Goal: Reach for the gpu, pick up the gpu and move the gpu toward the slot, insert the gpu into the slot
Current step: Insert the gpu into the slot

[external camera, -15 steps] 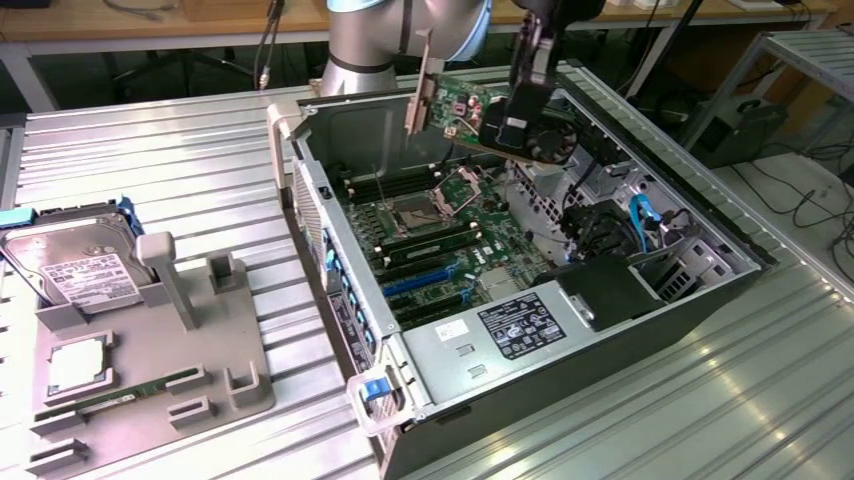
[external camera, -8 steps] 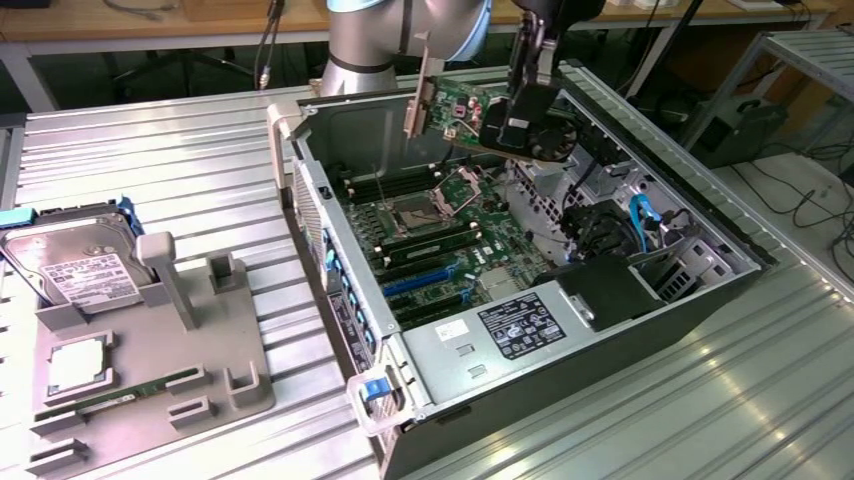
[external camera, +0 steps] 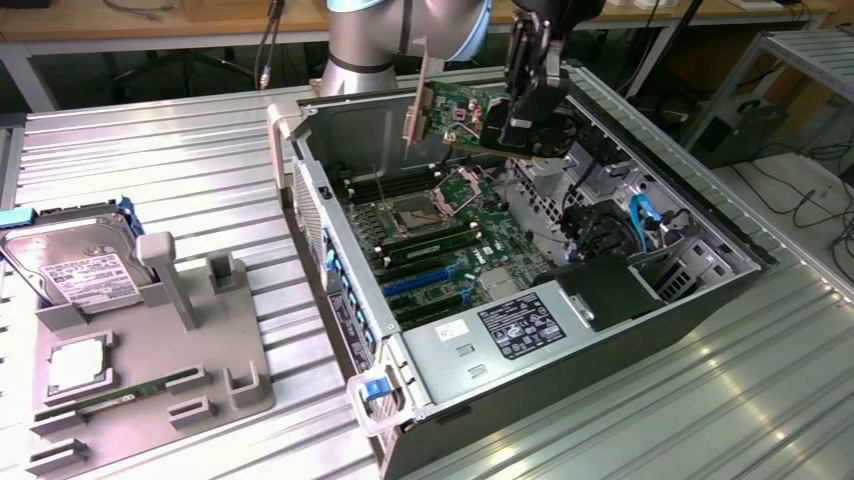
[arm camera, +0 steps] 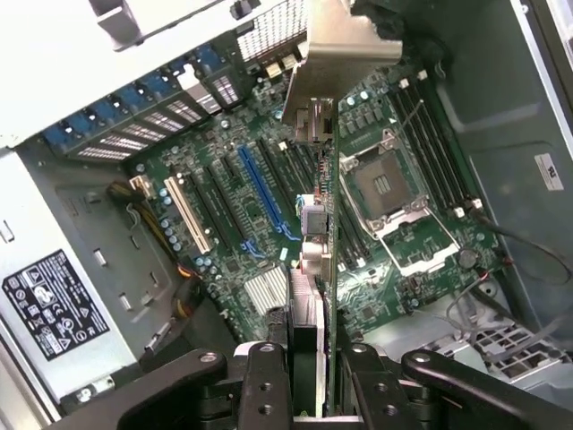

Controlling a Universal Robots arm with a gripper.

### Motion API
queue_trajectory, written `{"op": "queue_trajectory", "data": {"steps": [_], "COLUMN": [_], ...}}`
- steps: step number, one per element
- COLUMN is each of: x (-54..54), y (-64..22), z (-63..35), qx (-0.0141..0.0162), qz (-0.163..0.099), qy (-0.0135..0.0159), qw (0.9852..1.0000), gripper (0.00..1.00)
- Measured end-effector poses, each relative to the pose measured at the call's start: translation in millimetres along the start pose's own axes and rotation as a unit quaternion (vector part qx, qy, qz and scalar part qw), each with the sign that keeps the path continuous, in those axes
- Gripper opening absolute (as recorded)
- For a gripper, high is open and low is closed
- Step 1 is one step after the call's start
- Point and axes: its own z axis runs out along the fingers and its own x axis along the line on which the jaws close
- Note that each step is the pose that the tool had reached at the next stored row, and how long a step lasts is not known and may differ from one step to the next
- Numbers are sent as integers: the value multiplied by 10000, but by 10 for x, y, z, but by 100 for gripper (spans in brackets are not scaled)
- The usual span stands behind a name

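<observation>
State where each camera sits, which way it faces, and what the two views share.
Exterior view: off the arm, raised, looking down at the open black computer case on the ribbed metal table; the grey robot arm and its gripper show.
Wrist view: on the wrist, looking past the black gripper onto the green motherboard.
Shared: the flat green gpu card with silver end bracket, clamped edge-on in the jaws above the motherboard.
</observation>
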Motion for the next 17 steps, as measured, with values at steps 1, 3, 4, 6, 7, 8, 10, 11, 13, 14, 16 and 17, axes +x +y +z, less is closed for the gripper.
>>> {"op": "queue_trajectory", "data": {"steps": [1, 3, 4, 6, 7, 8, 10, 11, 13, 14, 16, 17], "x": [0, 0, 0, 0, 0, 0, 0, 0, 0, 0, 0, 0], "y": [0, 0, 0, 0, 0, 0, 0, 0, 0, 0, 0, 0], "z": [0, 0, 0, 0, 0, 0, 0, 0, 1, 0, 1, 2], "qx": [0, 0, 0, 0, 0, 0, 0, 0, -1, -1, -1, 0], "qz": [-79, -236, -309, -453, -534, -610, -782, -889, -1049, -1117, -1273, -1350], "qy": [-3, -8, -11, -16, -19, -21, -28, -31, -37, -39, -44, -48], "qw": [10000, 9997, 9995, 9990, 9986, 9981, 9969, 9960, 9945, 9937, 9919, 9908], "gripper": [27, 27, 27, 27, 27, 27, 27, 27, 27, 27, 27, 27]}}
